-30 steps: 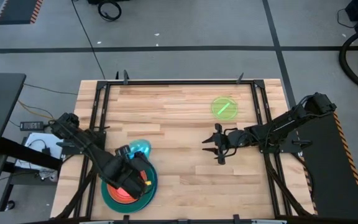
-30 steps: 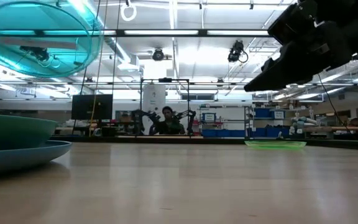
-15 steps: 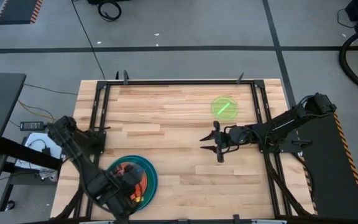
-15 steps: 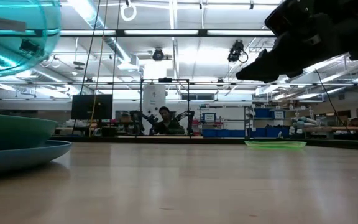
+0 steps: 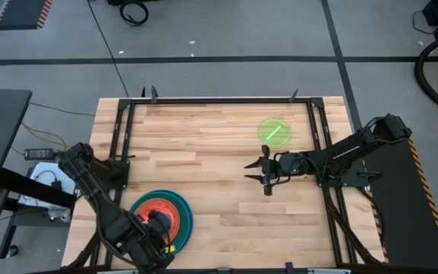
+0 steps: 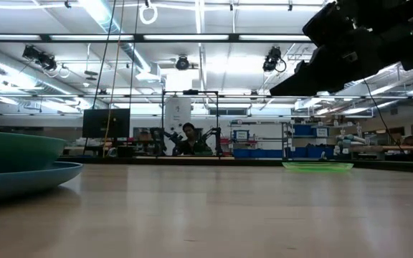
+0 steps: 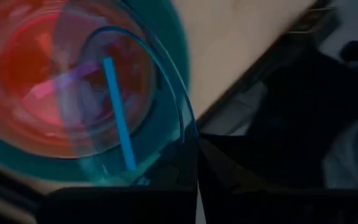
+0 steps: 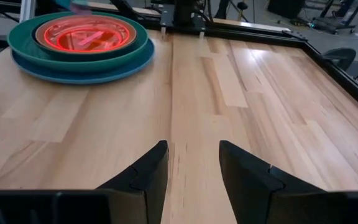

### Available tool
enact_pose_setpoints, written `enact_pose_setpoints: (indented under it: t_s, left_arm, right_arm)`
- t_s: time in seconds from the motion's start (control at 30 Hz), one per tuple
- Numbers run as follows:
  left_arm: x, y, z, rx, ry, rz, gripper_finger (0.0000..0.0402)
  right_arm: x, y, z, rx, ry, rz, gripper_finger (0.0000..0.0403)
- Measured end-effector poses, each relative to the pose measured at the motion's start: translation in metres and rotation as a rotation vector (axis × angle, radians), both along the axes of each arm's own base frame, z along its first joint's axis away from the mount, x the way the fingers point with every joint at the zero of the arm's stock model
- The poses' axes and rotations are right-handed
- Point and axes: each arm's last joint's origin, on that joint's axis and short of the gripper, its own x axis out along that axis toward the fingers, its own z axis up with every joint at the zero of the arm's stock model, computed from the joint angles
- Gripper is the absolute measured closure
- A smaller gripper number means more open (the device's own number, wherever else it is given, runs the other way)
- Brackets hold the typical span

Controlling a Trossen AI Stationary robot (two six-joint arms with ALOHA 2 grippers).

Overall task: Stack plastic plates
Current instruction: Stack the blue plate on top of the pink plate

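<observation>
Left hand (image 5: 158, 240) sits at the worktop's (image 5: 219, 137) near edge beside the stack (image 5: 160, 217), pinching the cyan plate (image 7: 138, 106) by its rim, apparently to add it. Right hand (image 5: 263, 172), fingers spread and empty, waits mid-worktop near the lime green plate (image 5: 274, 131), lying flat and apart.

No text, label or number can be read anywhere.

This is a robotics lab or industrial workshop. Beyond the wooden worktop (image 6: 214, 208) stretch ceiling strip lights (image 6: 199, 37), blue storage bins (image 6: 264, 152), and a person (image 6: 189, 140) seated among other robot arms. The floor (image 5: 226, 30) is grey concrete with marked lines.
</observation>
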Motion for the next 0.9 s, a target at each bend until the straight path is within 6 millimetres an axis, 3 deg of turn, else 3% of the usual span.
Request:
enact_pose_setpoints:
  t_s: [0.23, 0.9]
  left_arm:
    - [-0.001, 0.003, -0.019, 0.107, 0.173, -0.037, 0.0395]
    - [0.027, -0.004, -0.071, 0.230, 0.309, -0.222, 0.0395]
  right_arm:
    - [0.000, 0.000, 0.000, 0.011, 0.000, -0.004, 0.0250]
    - [0.000, -0.001, -0.001, 0.023, 0.012, -0.011, 0.0250]
